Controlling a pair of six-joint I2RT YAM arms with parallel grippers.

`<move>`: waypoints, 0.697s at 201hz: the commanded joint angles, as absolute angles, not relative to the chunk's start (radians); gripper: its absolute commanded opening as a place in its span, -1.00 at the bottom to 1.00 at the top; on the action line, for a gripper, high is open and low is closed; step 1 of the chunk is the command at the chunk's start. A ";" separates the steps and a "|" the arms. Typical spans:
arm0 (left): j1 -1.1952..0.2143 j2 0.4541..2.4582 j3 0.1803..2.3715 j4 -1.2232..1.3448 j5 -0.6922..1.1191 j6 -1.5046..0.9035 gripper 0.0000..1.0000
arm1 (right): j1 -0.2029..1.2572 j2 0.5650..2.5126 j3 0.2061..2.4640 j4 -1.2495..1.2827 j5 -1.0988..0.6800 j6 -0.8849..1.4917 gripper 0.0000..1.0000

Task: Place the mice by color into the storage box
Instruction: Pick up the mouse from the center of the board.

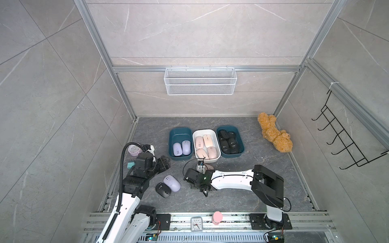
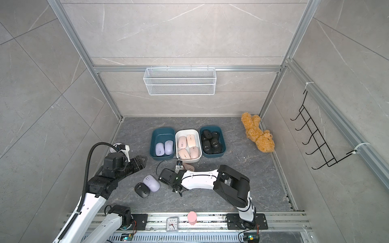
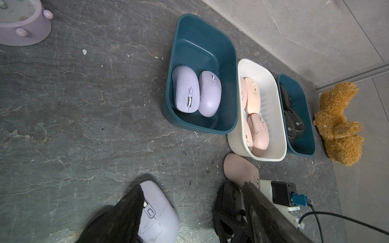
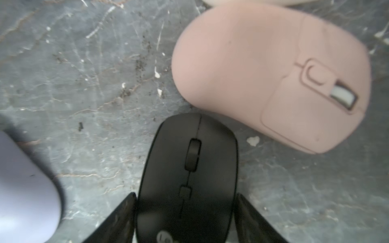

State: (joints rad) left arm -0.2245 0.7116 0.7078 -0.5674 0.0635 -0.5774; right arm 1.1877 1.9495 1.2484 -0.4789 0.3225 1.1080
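Over veined grey stone, the right hand is closing around a smooth, matte black oval mouse.

Left arm: white shell, black joints, corrugated black cable. Right gripper: black fingers.

I'm seeing the grey tabletop carrying a row of bins toward its far edge, a plush bear in its far right corner, a lavender mouse lying nearer its left edge.
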 commanded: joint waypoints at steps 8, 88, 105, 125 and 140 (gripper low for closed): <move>-0.216 0.712 0.703 -0.534 0.085 -0.553 0.53 | 1.174 1.983 1.279 -0.497 0.304 1.130 0.44; -0.207 0.714 0.699 -0.522 0.101 -0.554 0.53 | 1.167 1.994 1.275 -0.505 0.299 1.141 0.19; -0.206 0.718 0.698 -0.521 0.103 -0.555 0.53 | 1.167 1.987 1.271 -0.503 0.301 1.139 0.15; -0.204 0.716 0.695 -0.523 0.103 -0.557 0.53 | 1.167 1.969 1.270 -0.512 0.312 1.128 0.13; -0.203 0.715 0.692 -0.523 0.103 -0.558 0.53 | 1.167 1.942 1.263 -0.511 0.324 1.117 0.11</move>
State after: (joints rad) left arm -0.2085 0.7177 0.6933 -0.5518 0.0860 -0.5755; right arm 1.1736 1.9617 1.2694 -0.4831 0.3111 1.1267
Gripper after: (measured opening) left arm 0.764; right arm 0.624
